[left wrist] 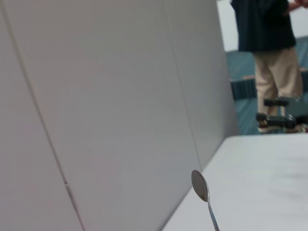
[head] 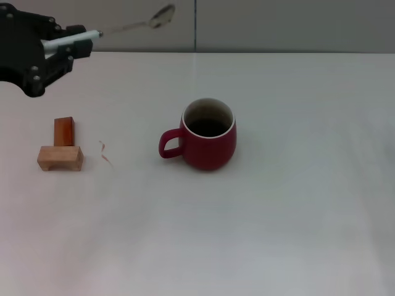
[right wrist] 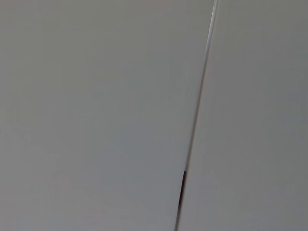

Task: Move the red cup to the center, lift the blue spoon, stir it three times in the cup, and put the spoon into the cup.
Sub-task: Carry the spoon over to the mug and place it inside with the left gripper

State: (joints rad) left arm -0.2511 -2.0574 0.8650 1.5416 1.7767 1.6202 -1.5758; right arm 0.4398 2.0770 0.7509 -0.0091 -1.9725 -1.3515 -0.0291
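Note:
The red cup (head: pixel 208 135) stands upright near the middle of the white table, handle toward my left. My left gripper (head: pixel 57 48) is at the far left, raised above the table, shut on the pale handle of the blue spoon (head: pixel 126 26). The spoon's metal stem and bowl stick out to the right, up and left of the cup and well apart from it. The spoon's bowl also shows in the left wrist view (left wrist: pixel 200 186). My right gripper is out of view; its wrist view shows only a grey wall panel.
Two small wooden blocks (head: pixel 60 148) lie at the left of the table, below my left gripper. A thin reddish scrap (head: pixel 105 152) lies beside them. A grey wall (head: pixel 278 24) runs behind the table. A person (left wrist: pixel 267 57) stands beyond the table's end.

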